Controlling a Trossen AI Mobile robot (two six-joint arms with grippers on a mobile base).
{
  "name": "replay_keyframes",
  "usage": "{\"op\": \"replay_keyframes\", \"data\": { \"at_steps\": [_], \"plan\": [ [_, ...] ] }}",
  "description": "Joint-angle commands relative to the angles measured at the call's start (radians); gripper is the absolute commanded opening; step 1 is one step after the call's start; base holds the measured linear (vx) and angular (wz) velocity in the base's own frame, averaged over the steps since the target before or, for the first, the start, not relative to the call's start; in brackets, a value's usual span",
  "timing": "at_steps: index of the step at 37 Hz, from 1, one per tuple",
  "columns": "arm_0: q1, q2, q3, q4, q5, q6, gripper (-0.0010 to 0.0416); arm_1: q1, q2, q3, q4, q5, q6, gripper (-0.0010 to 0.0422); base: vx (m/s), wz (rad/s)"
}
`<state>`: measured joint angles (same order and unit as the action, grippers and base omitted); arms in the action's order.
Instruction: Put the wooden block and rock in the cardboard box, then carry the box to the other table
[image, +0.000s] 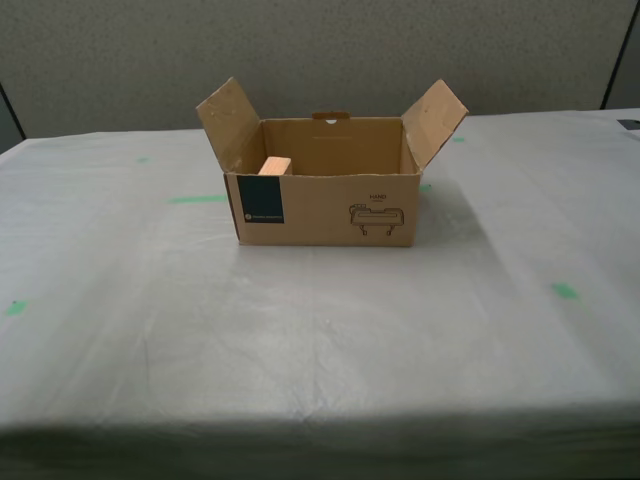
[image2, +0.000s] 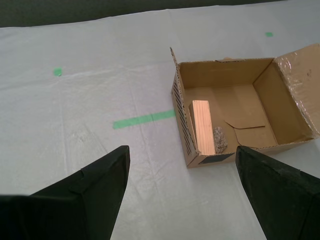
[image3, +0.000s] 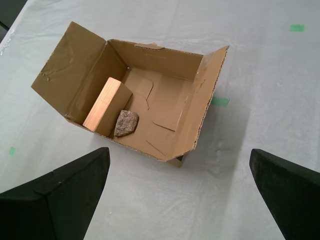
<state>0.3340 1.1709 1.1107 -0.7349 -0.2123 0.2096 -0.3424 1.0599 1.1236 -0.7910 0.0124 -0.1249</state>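
Wrinkled grey covering fills the foreground of the exterior view, where the other table (image: 320, 340) carries the cardboard box (image: 325, 205) upright, side flaps spread, label and drawing facing us; only a corner of the wooden block (image: 275, 166) peeks above its front wall, and neither of our arms shows there. From the second wrist view, our second gripper (image2: 182, 195) hangs above the cloth with its jaws spread wide and nothing between them; the cardboard box (image2: 235, 112) sits ahead of the fingertips and apart from them, offset toward one finger, the wooden block (image2: 203, 126) leaning along a side wall with the rock (image2: 220, 139) touching it. From the first wrist view, our first gripper (image3: 180, 192) is likewise wide open and empty, the cardboard box (image3: 137, 95) ahead of it and shifted toward one finger, the wooden block (image3: 102, 103) against a wall and the rock (image3: 126, 123) just beside it. We judge both loading and carrying done, since the box rests on the wrinkled table. Neither pincer looks clearly nearer; the block's long axis runs along the box wall.
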Motion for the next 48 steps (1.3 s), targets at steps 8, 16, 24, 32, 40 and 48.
{"op": "replay_keyframes", "data": {
  "at_steps": [8, 16, 24, 32, 40, 48],
  "plan": [
    [0.001, 0.0, 0.001, 0.001, 0.002, 0.0, 0.039, 0.0, 0.0, 0.002, 0.001, -0.002, 0.002, 0.0286, 0.0, 0.0],
    [0.001, 0.0, 0.001, 0.001, 0.001, 0.0, 0.039, 0.0, 0.0, 0.002, 0.001, -0.002, 0.003, 0.0286, 0.0, 0.0],
    [0.001, 0.0, 0.001, 0.001, 0.002, 0.0, 0.0389, 0.0, 0.0, 0.002, 0.0, -0.001, 0.002, 0.0286, 0.0, 0.0],
    [0.001, 0.0, 0.001, 0.002, 0.001, 0.0, 0.039, 0.001, 0.0, 0.002, 0.001, -0.002, 0.003, 0.0286, 0.0, 0.0],
    [0.001, 0.0, 0.001, 0.001, 0.002, 0.0, 0.039, 0.001, 0.0, 0.002, 0.001, -0.002, 0.003, 0.0286, 0.0, 0.0],
    [0.001, 0.0, 0.001, 0.001, 0.002, 0.0, 0.039, 0.001, 0.0, 0.002, 0.001, -0.002, 0.003, 0.0286, 0.0, 0.0]
  ]
}}
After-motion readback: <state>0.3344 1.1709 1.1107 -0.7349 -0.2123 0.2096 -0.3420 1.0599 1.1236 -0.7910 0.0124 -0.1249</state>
